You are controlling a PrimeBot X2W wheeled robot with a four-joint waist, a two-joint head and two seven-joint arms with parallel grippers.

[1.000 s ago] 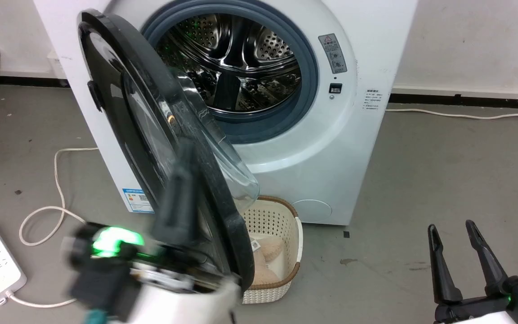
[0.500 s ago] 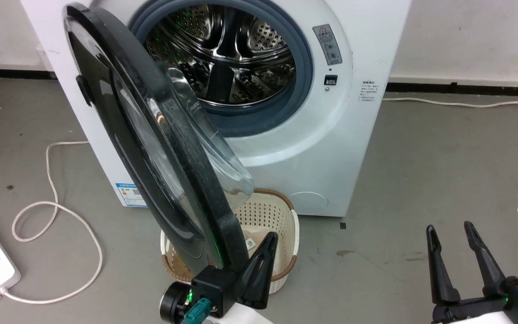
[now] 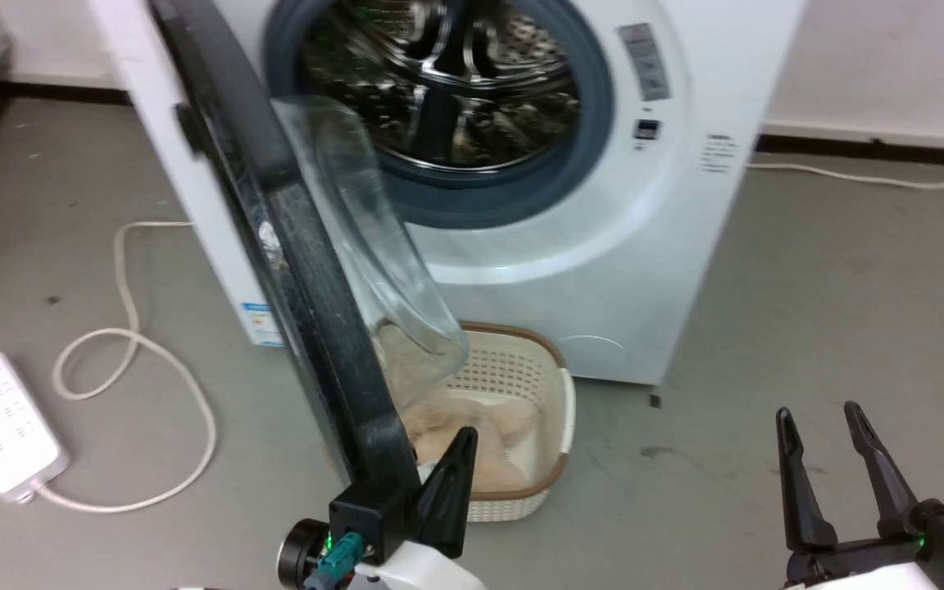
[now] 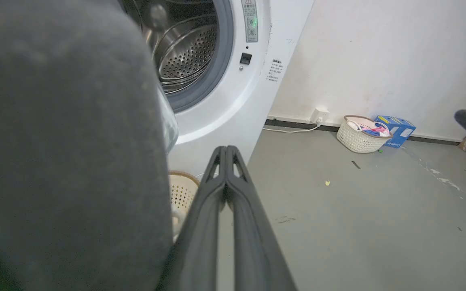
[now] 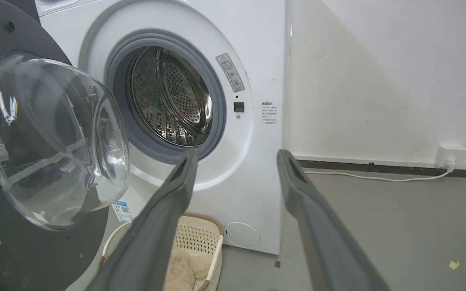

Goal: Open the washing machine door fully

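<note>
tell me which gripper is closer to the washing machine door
Left. The left gripper, shut, is right beside the lower edge of the washing machine door. The right gripper, open, is far off on the robot's right side, clear of it.

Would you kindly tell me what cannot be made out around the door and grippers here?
Head view: top of the washing machine door, cut off by the upper edge.
Left wrist view: whether the left gripper touches the door; its blurred rim blocks the contact.
Right wrist view: warning sticker text, too small.
</note>
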